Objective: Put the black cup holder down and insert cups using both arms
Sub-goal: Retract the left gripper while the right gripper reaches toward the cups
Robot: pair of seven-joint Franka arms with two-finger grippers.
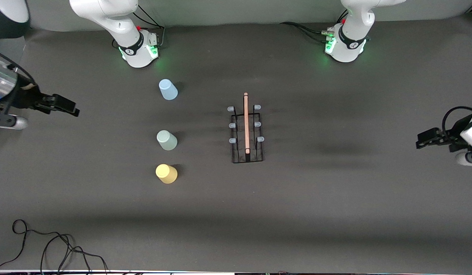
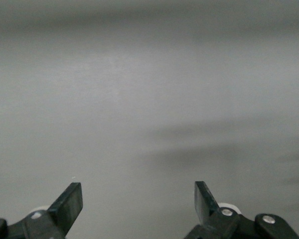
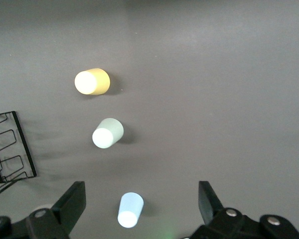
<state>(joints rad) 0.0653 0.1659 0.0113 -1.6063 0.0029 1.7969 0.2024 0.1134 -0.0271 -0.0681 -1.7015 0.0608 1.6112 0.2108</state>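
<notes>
Three cups (image 1: 167, 139) and one black cup holder (image 1: 246, 131) occupy dark grey table (image 1: 335, 198).

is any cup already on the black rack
No, the blue cup, green cup and yellow cup all stand on the table beside the black cup holder, whose prongs are bare.

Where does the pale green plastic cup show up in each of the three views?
Front view: the pale green plastic cup stands on the table, middle of the cup row, between the light blue cup and the yellow cup.
Left wrist view: not in it; only bare table and the open left hand.
Right wrist view: near the picture's centre.
Shared landmark: the black wire cup holder, whose corner shows at the right wrist view's edge.
</notes>
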